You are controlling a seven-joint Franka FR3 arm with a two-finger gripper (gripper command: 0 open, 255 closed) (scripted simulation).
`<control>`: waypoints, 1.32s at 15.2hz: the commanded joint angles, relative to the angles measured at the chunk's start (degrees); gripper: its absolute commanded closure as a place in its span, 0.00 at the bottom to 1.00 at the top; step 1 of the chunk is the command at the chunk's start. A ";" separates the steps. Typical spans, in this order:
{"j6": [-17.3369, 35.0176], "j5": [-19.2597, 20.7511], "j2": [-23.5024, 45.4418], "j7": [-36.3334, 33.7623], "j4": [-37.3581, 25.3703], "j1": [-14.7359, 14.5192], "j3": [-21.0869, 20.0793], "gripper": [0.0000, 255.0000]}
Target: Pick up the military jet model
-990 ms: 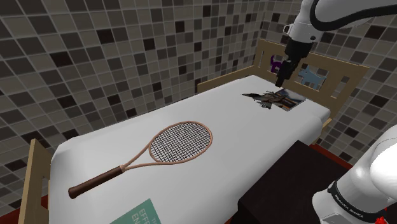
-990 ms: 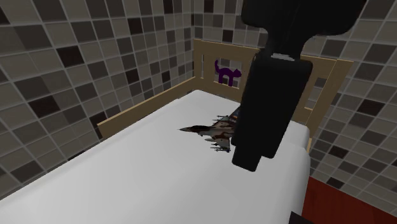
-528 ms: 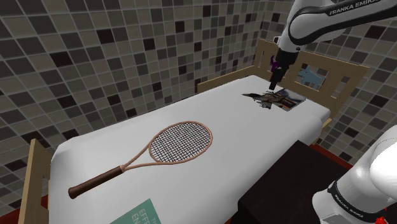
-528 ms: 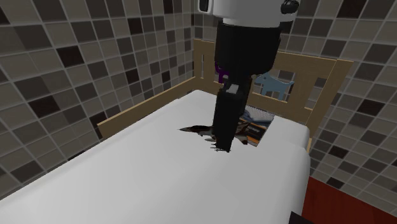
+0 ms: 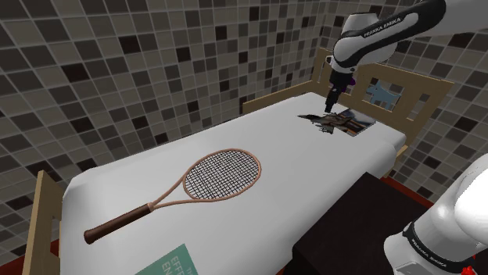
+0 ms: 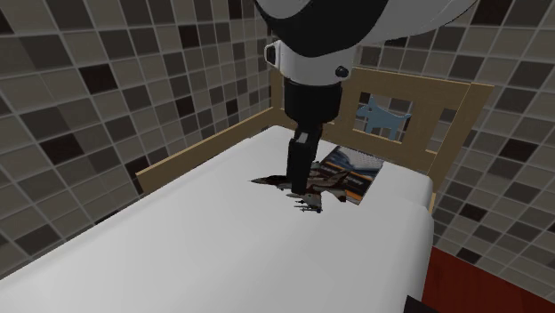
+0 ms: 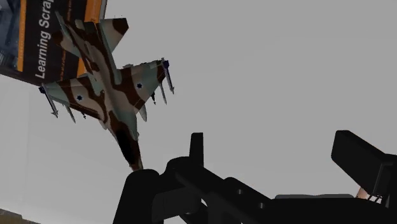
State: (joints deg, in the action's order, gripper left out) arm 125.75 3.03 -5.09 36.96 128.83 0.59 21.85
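Upper right of the shoulder view: the jet [image 5: 327,121], brown-and-grey camouflage, flat on the white bed [image 5: 274,125] close to the wooden headboard [image 5: 426,98], tail end over a corner of a book [image 5: 358,121]. Just above it the gripper [image 5: 331,100], pointed down from the white arm [image 5: 375,35] — fingers parted, clasping nothing. Centre of the second exterior view: the gripper [image 6: 296,178] in front of the jet [image 6: 313,188], tips low beside the fuselage; touching or apart, cannot tell. Behind them the book [image 6: 356,173] and a blue dog shape [image 6: 382,118] in the headboard [image 6: 436,84], with tiled wall [image 6: 107,80] across the left of the frame. From the wrist: jet [image 7: 105,89] off to one side of the gripper [image 7: 275,149], nose toward the nearer finger [image 7: 196,146], not between the two — tail on the book [image 7: 38,38] lettered "Learning Scra". Lower left of the shoulder view: a racket [image 5: 188,187] on the bed, well apart from the jet. At the bottom edge, a green book [image 5: 168,264]; lower right, a dark cabinet [image 5: 344,230] against the bed.
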 commanded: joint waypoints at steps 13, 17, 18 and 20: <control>5.58 -10.84 33.03 18.92 -25.71 7.47 -0.37 0.00; 4.50 -12.10 41.78 21.72 -35.63 10.50 -1.75 0.00; 5.03 -12.23 42.23 21.76 -35.54 10.60 -1.89 0.00; 6.07 -12.52 43.15 21.85 -35.40 10.77 -2.13 0.00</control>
State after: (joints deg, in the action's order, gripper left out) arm 131.10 -9.31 37.50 58.63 93.29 11.21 19.87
